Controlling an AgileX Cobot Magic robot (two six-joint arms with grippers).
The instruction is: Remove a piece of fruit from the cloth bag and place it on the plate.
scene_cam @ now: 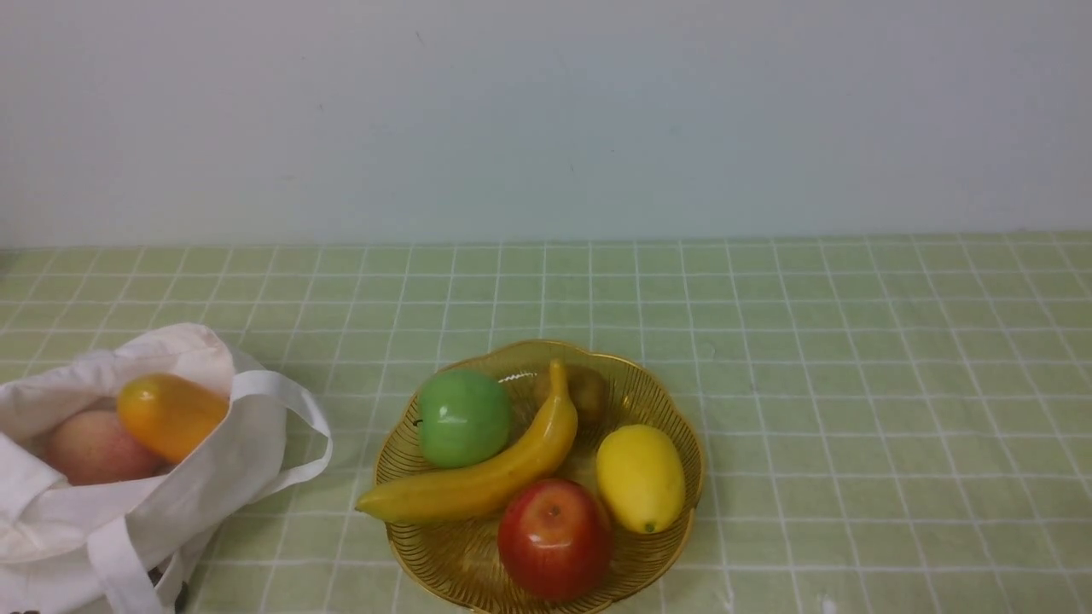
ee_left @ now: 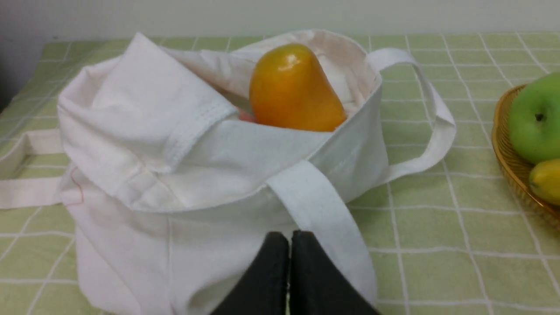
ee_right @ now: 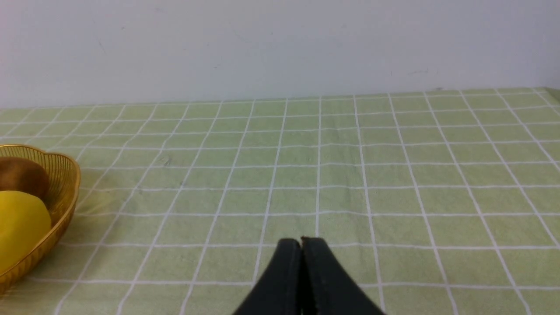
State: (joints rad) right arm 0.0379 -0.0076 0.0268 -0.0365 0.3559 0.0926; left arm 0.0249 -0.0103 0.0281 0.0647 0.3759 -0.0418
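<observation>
The long curved yellow banana [scene_cam: 486, 477] lies in the amber scalloped plate [scene_cam: 657, 384] at the table's front middle, its tip over the rim; its end shows in the left wrist view [ee_left: 544, 181]. The white cloth bag [scene_cam: 111, 512] sits at the front left, open, with a stubby orange mango-like fruit [scene_cam: 171, 415] and a pinkish fruit [scene_cam: 95, 448] inside. My left gripper [ee_left: 289, 236] is shut and empty, just in front of the bag [ee_left: 210, 175]. My right gripper [ee_right: 301, 241] is shut and empty over bare cloth, right of the plate [ee_right: 61, 205]. Neither gripper shows in the front view.
The plate also holds a green apple [scene_cam: 463, 418], a red apple [scene_cam: 554, 539], a yellow lemon [scene_cam: 641, 477] and a brown fruit [scene_cam: 584, 390]. One bag handle [scene_cam: 299, 426] loops toward the plate. A green checked cloth [scene_cam: 853, 384] covers the table up to the wall.
</observation>
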